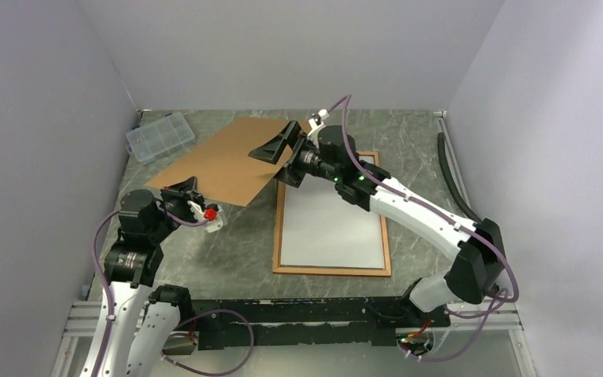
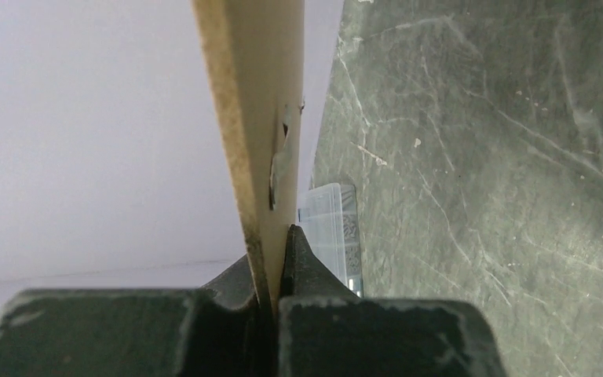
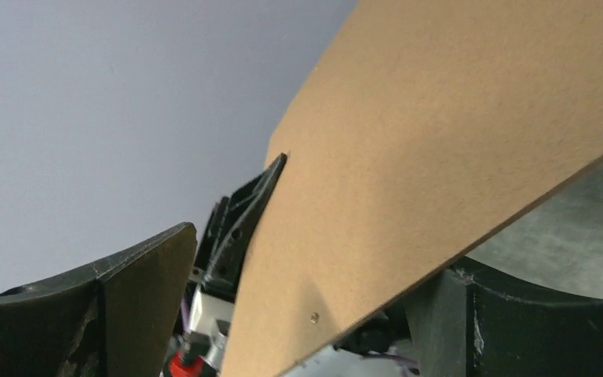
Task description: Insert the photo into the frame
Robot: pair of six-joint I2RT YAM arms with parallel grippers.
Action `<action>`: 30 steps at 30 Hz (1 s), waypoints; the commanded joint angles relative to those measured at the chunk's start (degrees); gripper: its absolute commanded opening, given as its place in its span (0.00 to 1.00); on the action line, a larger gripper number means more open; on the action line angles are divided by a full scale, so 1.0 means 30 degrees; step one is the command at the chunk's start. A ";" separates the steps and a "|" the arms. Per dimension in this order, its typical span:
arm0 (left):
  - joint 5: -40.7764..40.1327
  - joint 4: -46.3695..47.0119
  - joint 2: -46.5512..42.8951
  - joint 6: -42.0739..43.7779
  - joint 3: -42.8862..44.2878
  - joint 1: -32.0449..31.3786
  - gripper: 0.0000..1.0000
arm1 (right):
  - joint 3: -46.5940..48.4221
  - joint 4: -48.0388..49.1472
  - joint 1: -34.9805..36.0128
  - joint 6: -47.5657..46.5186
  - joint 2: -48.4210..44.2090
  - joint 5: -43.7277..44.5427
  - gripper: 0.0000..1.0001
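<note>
Top external view: brown board is up off the table and tilted. The left gripper pinches its near edge tight, while the right gripper is spread wide around the right edge without clamping it. The frame lies flat, back up, on the right. The white sheet inside looks like the photo face down — hard to be sure. A clear plastic box sits far left.

No readable text, label or number anywhere.
</note>
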 commanded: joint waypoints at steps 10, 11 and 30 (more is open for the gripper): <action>0.1898 -0.1021 0.1303 -0.4100 0.4879 -0.0050 0.03 | 0.3103 -0.8582 -0.3804 -2.5019 -0.5381 -0.8137 1.00; 0.2178 -0.1319 0.1377 -0.4258 0.5153 -0.0054 0.03 | 0.2286 -0.8082 -0.3785 -2.6415 -0.6094 -0.7632 1.00; 0.4391 -0.5799 0.1368 -0.2399 0.6888 -0.0050 0.03 | 0.5533 -1.3031 -0.2493 -3.6877 -0.4125 -0.9537 0.87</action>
